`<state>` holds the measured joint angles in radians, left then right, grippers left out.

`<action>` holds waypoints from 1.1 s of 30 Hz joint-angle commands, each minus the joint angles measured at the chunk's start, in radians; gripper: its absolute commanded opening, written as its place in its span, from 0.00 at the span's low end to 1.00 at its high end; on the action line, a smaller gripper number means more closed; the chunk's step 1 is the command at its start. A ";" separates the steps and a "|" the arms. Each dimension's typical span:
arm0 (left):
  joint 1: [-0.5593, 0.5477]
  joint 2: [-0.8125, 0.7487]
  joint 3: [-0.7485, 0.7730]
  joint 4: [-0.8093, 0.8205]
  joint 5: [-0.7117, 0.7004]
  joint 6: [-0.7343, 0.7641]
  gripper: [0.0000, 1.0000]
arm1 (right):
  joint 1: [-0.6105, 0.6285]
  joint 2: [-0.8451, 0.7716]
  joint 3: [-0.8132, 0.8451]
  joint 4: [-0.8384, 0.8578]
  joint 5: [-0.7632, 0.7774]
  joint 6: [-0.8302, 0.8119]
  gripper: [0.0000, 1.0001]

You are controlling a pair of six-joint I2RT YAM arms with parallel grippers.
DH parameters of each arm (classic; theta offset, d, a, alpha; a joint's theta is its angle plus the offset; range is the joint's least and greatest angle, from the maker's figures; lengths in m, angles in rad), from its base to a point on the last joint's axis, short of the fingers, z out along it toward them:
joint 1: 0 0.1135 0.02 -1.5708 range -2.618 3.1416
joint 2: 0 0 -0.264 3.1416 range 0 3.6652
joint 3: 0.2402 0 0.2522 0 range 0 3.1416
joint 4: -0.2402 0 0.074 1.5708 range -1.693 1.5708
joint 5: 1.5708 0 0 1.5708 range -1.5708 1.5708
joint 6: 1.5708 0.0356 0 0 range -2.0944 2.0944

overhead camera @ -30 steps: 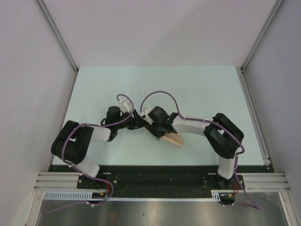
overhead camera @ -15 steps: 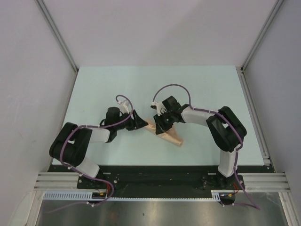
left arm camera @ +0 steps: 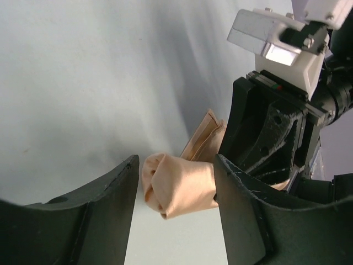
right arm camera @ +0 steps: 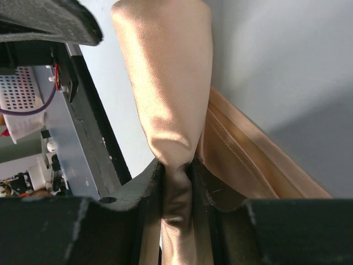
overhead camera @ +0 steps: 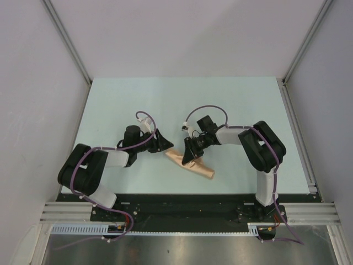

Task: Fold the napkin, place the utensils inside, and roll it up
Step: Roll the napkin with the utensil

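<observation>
Napkin (right arm camera: 165, 83) clamped in right tool (right arm camera: 176, 172), its end between parted jaws of left tool (left arm camera: 175, 182)

Pale green table (overhead camera: 220, 105) boxed in by plain, pale grey walls under soft, even light.
The back wall (overhead camera: 187, 33) meets the left wall (overhead camera: 33, 110) and the right wall (overhead camera: 331, 121) at slanting aluminium posts (overhead camera: 66, 38). A metal rail (overhead camera: 298, 138) runs along the table's right edge. At the near edge lie a black plate (overhead camera: 182, 210), a grooved aluminium beam (overhead camera: 66, 212) and a white slotted cable duct (overhead camera: 83, 228), with brushed steel sheet (overhead camera: 187, 248) nearest the camera.
</observation>
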<state>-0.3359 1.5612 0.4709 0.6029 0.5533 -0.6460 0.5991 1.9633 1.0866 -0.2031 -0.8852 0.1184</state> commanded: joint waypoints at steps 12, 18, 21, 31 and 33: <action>-0.034 0.049 0.038 -0.006 0.074 -0.004 0.55 | -0.042 0.037 -0.019 0.042 -0.037 0.035 0.28; -0.046 0.060 0.055 -0.041 0.063 0.003 0.42 | -0.030 0.040 -0.016 0.039 -0.046 0.040 0.29; -0.048 0.063 0.058 -0.051 0.060 0.003 0.27 | -0.018 0.042 -0.007 0.018 -0.038 0.030 0.30; -0.068 0.097 0.094 -0.100 0.071 0.029 0.00 | -0.002 -0.174 0.051 -0.151 0.267 -0.032 0.70; -0.074 0.103 0.103 -0.104 0.079 0.034 0.00 | 0.030 -0.246 0.050 -0.163 0.418 -0.043 0.71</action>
<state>-0.3901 1.6520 0.5343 0.5114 0.6025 -0.6453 0.5926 1.8633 1.0912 -0.2867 -0.7574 0.1265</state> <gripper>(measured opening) 0.025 0.693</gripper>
